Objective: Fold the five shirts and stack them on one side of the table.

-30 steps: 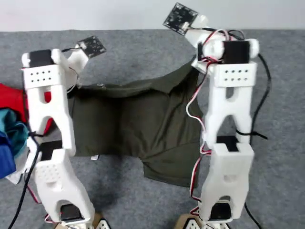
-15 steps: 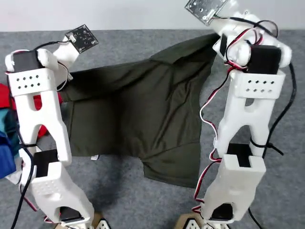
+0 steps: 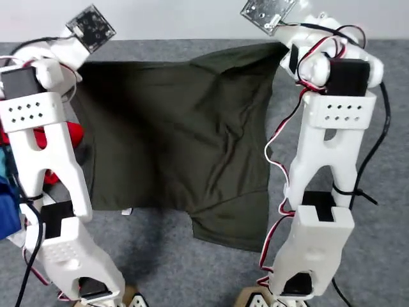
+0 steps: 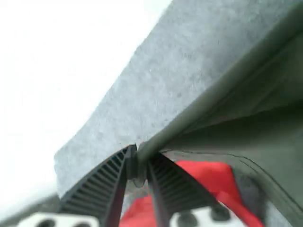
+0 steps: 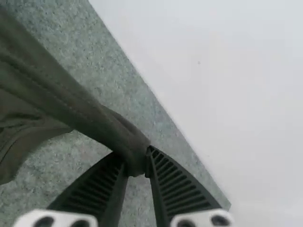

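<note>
Olive shirt (image 3: 172,128) spread mid-frame; left gripper (image 4: 137,160) pinches upper-left edge, right gripper (image 5: 135,163) pinches upper-right edge; grey table (image 3: 390,256) showing lower right.

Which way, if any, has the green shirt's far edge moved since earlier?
Yes: the shirt was pulled outward, toward the far edge of the table.

Spread over grey table (image 3: 160,268): olive shirt (image 3: 179,128), left arm (image 3: 41,141) and right arm (image 3: 335,141) at its far corners; red cloth (image 3: 71,135), blue cloth (image 3: 7,220) beside left arm.
</note>
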You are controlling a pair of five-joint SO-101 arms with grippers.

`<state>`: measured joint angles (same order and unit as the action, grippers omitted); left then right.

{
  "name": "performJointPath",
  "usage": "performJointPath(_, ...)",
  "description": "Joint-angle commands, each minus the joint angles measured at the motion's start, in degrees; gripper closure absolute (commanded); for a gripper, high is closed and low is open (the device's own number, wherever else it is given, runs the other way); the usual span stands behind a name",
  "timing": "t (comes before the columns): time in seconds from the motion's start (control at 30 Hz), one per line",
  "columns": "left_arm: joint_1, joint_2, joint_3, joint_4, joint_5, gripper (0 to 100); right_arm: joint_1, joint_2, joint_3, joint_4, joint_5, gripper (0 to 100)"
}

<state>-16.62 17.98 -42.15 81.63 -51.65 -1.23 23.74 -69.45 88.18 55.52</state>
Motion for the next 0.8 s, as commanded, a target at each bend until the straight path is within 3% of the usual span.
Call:
performJointPath(0.0,0.8,-1.6,-3.2,-2.1,-0.3,99,-0.3,-0.1,-1.0,-1.4,0.4,98.8)
performJointPath(0.17,1.1,-0.9,-5.1,-4.2,-0.3,99,-0.1,0.0,-1.0,-1.2,0.4,98.8)
performJointPath(0.33,1.6,-0.6,-4.1,6.8,-3.0,99,-0.6,-0.2,-1.1,0.6,0.4,98.8)
performJointPath(0.5,1.3,-0.6,-0.9,17.3,-3.3,99,-0.4,0.0,-4.0,9.9,0.6,98.8)
performJointPath(0.77,1.5,-1.1,15.2,18.9,-3.7,99,1.1,-2.5,-1.6,14.8,0.5,98.8)
